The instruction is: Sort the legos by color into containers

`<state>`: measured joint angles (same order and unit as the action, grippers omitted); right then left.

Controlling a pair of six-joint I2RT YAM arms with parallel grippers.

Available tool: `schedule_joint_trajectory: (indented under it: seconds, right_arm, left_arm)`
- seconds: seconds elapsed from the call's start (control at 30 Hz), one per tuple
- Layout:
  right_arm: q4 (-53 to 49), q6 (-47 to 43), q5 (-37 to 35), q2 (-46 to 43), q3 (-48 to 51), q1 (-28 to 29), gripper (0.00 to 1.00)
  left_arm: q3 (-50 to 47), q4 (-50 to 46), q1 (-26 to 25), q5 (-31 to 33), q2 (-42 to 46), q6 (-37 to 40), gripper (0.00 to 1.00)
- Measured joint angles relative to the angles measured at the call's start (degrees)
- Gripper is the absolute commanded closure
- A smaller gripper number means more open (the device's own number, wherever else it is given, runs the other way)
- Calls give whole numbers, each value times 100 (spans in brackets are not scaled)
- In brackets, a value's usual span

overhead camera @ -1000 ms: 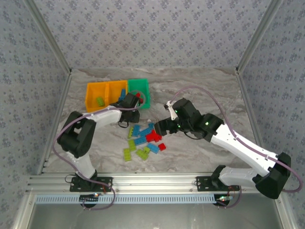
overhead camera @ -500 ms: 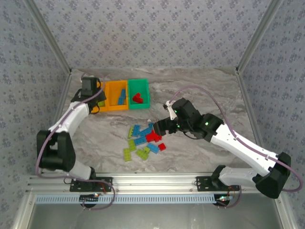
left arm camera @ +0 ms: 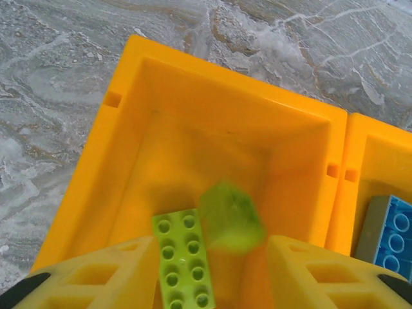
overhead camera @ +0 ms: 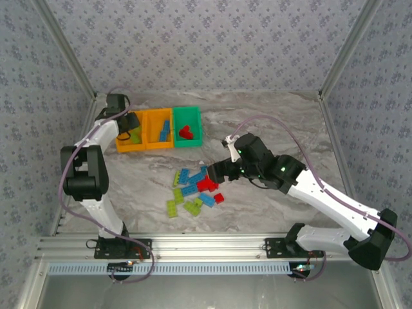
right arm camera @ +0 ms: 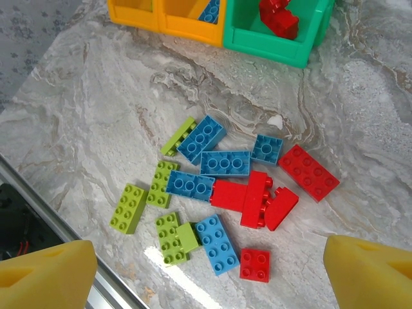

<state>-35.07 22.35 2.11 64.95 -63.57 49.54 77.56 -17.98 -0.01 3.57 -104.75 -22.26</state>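
Where the marbled grey tabletop (overhead camera: 277, 122) lay bare near its middle, one loose pile of small studded plastic bricks (overhead camera: 193, 188) was recorded, in red, blue and lime green, several of each colour, lying flat and partly touching one another. A long red brick (right arm camera: 308, 169) sat at the pile's right edge and a lime green brick (right arm camera: 127, 207) at its left edge.

Bins, three, small, open-topped, rectangular, plastic, stood in a row touching side by side at the far left of the table, well apart from the pile:
- left orange bin (overhead camera: 127, 149): held a long lime green brick lying flat (left arm camera: 180, 270) and, just beside it, a second lime green piece (left arm camera: 230, 215), too blurred to tell whether it rested on the floor of the bin.
- middle orange bin (overhead camera: 159, 145): held two blue bricks (left arm camera: 391, 235).
- green bin (overhead camera: 188, 143): held a few red bricks (overhead camera: 186, 132).

Grippers, two:
- left gripper (left arm camera: 212, 251): hung over the left orange bin, its yellow fingers (left arm camera: 96, 277) spread apart and touching neither lime green item.
- right gripper (right arm camera: 209, 248): hung above the pile, its yellow fingers (right arm camera: 45, 273) spread wide, empty, clear of every brick.

Surroundings: grey patterned walls (overhead camera: 206, 38) on three sides; an aluminium rail (overhead camera: 206, 248) along the near edge, carrying both arm bases.
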Motion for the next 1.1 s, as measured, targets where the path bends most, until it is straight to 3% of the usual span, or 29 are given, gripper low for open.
schedule_joint_trajectory:
  seconds: [0.1,0.23,0.3,0.43,0.57,0.7,0.8,0.93,1.1]
  right_arm:
    - [4,17,-81,-9,2,2,6]
    - [46,35,-284,35,52,0,4]
    - [153,61,-442,133,111,-20,4]
    - [328,101,-719,595,280,-245,3]
    - [455,98,-702,1241,431,-581,3]
    - [643,-120,-435,1908,439,-890,4]
    - [643,-398,-210,2562,278,-1113,7]
    - [605,-800,170,3440,-195,-1272,8]
    - [601,-1049,511,3965,-468,-1270,13]
  left_arm:
    - [-107,-55,-11,-168,304,-85,51]
    - [-780,-48,-337,-352,1784,-208,51]
    - [-1012,-33,-855,-378,2693,-166,51]
    - [-1246,-33,-2590,-448,4393,385,51]
    - [-1429,-592,-3794,-422,5427,1257,46]
    - [-1694,-1272,-4752,-448,5971,2229,32]
    - [-2133,-1655,-5184,-466,6127,2857,18]
    - [-2610,-2013,-5355,-505,5965,3296,2]
    - [-2640,-2264,-5364,-492,5681,3580,1]
